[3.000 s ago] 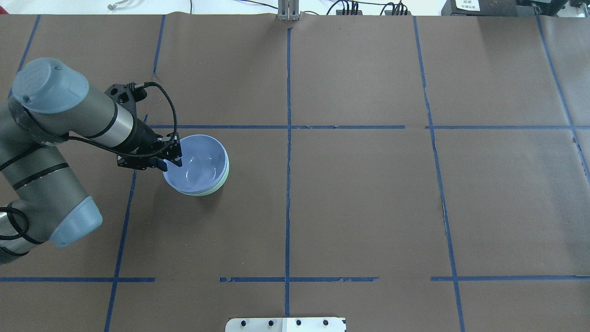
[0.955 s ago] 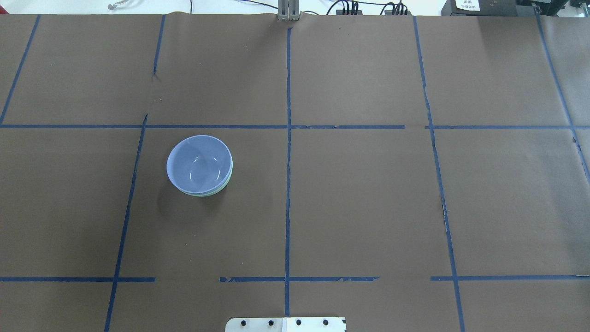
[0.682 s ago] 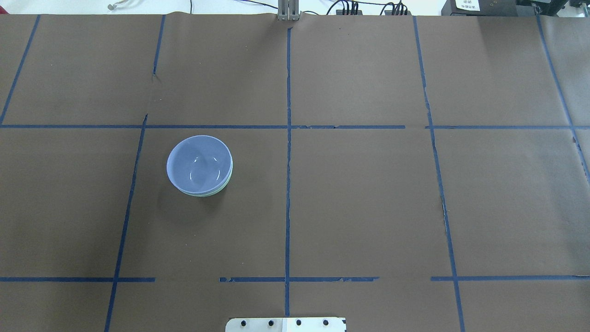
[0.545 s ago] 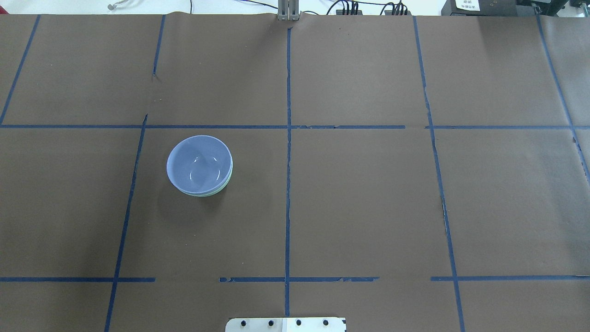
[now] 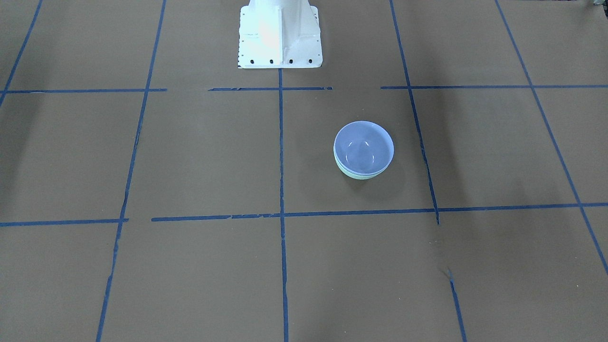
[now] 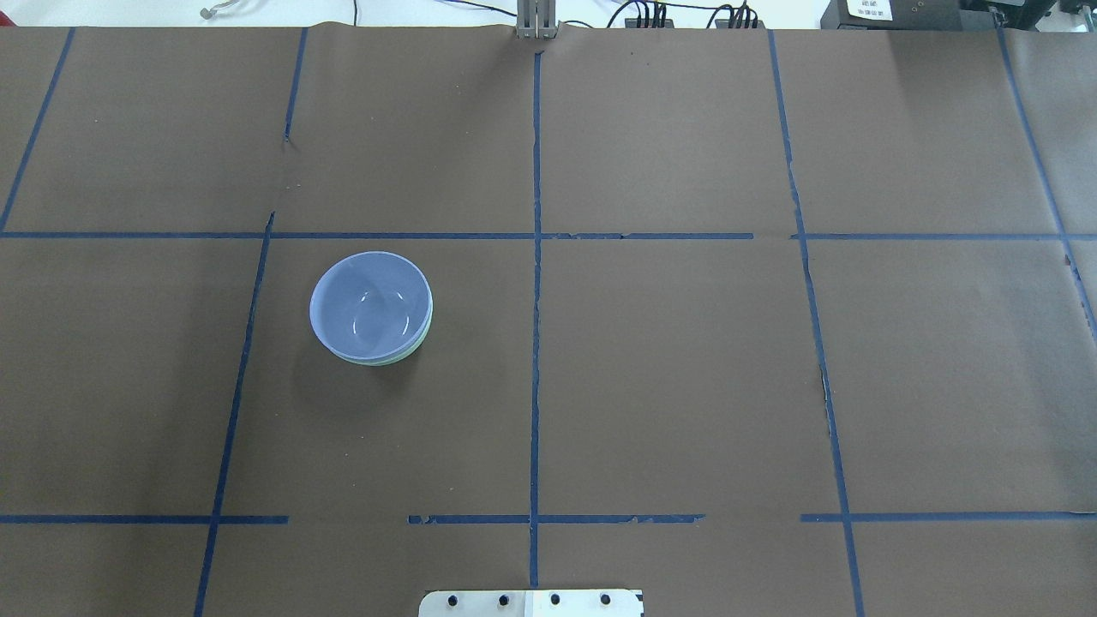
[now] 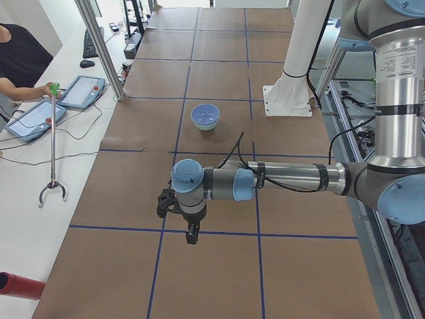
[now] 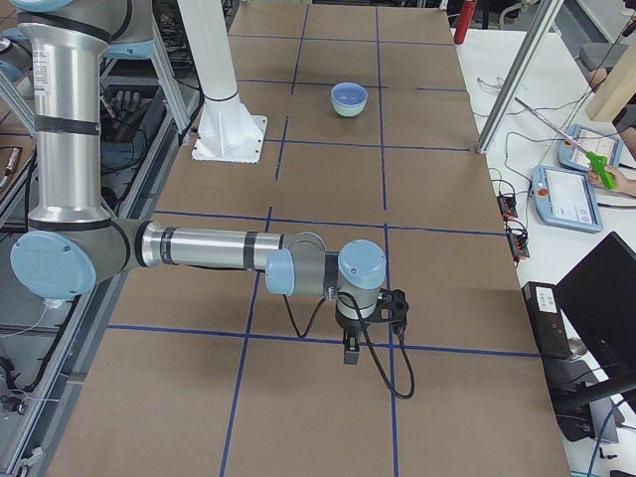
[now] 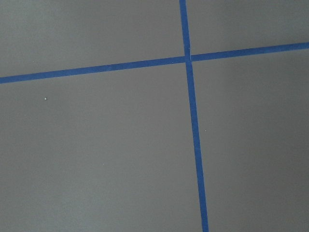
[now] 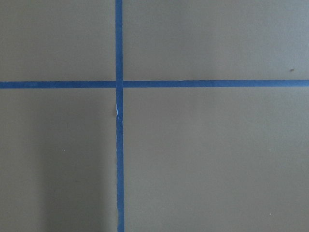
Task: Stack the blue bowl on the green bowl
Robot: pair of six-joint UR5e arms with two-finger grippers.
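Two bowls, one stack: the blue bowl (image 5: 364,147) sits nested in the green bowl (image 5: 362,176) on the brown-papered table (image 6: 686,386), gridded with blue tape (image 6: 536,343). Both arms hang well apart from it. Whether the left gripper (image 7: 191,236) or the right gripper (image 8: 351,350) is parted or clenched cannot be told. Two tablets (image 7: 81,92) lie on a side bench.

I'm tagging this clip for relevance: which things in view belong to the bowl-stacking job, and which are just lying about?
Job:
blue bowl, nested in the green bowl
green bowl, on the table, only a sliver showing

Lying about, on the side bench:
grabber stick
tablet
keyboard
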